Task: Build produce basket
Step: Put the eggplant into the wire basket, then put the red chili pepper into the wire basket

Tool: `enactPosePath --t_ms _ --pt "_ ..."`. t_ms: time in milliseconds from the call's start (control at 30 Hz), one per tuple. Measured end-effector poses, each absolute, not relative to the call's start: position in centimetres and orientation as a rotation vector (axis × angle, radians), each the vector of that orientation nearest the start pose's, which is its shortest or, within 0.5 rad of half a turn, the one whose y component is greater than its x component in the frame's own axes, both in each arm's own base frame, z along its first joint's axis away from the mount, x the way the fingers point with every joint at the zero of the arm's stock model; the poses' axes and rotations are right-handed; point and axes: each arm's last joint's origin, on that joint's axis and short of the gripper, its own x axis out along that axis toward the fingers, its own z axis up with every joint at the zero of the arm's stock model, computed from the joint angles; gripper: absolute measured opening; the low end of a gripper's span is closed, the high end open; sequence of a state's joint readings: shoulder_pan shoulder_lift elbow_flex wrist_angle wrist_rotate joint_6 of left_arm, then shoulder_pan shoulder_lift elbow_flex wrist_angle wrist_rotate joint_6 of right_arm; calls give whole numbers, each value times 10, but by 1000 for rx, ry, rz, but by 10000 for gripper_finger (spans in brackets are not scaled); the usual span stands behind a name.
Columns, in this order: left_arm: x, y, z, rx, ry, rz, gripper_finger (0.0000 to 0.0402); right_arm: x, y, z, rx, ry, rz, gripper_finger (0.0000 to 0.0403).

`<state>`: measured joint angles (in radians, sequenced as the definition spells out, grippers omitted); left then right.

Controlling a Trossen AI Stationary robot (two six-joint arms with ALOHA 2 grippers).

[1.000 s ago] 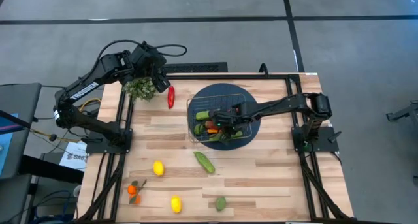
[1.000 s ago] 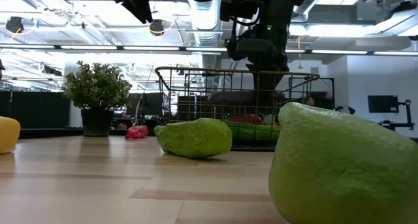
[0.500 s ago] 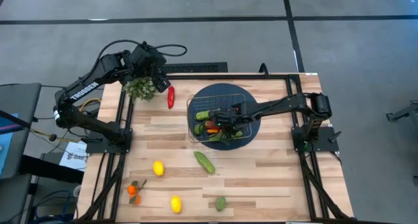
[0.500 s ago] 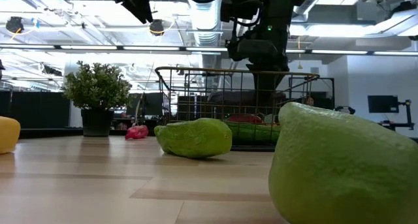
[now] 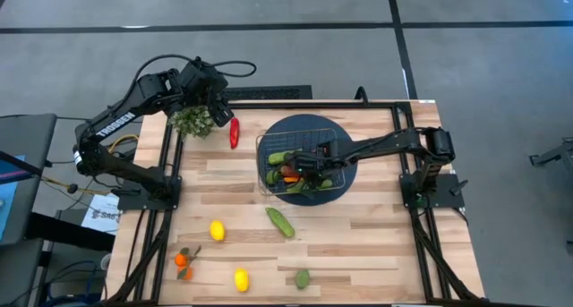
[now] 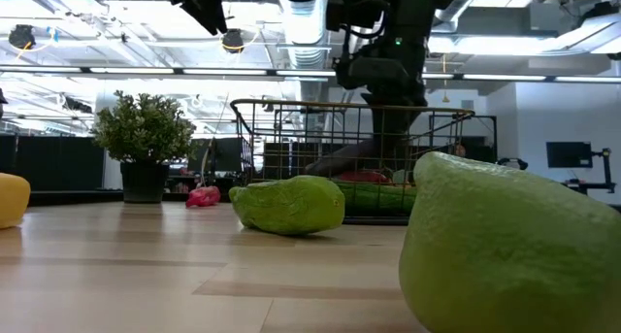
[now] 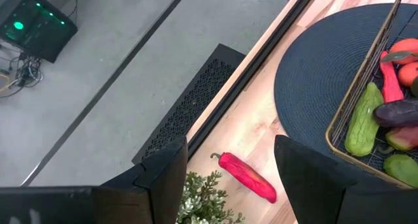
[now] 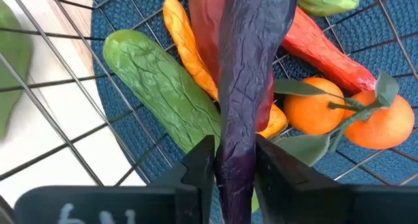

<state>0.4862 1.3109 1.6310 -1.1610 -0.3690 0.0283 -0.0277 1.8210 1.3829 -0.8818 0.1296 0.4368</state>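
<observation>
Right gripper (image 8: 234, 160) sits inside the basket (image 5: 265, 144) on the round blue mat (image 5: 345, 186), fingers either side of the purple eggplant (image 8: 245, 87); whether they clamp it or merely flank it, I cannot tell. Eggplant lies over a red pepper, beside the cucumber (image 8: 163, 87), carrot (image 8: 189, 48) and oranges (image 8: 353, 116) (all in the basket). Left gripper (image 7: 228, 168) hangs open above the red pepper (image 7: 247, 177). Right gripper has opened somewhat and the eggplant has tilted since the earlier frames.
</observation>
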Motion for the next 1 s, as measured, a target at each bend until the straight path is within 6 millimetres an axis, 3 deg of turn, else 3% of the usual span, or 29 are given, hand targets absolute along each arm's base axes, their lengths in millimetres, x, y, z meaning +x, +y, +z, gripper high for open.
enactPosePath --t_ms 333,600,767,1000 --pt "198 116 422 -38 870 796 218 355 -14 216 318 1271 -432 118" --pt "198 116 422 -38 869 796 218 346 -12 217 421 1362 -497 183" --pt "198 116 422 -40 868 798 218 347 -12 232 423 1376 -505 231" --pt "198 116 422 -81 850 818 218 361 -13 276 433 1255 -463 255"
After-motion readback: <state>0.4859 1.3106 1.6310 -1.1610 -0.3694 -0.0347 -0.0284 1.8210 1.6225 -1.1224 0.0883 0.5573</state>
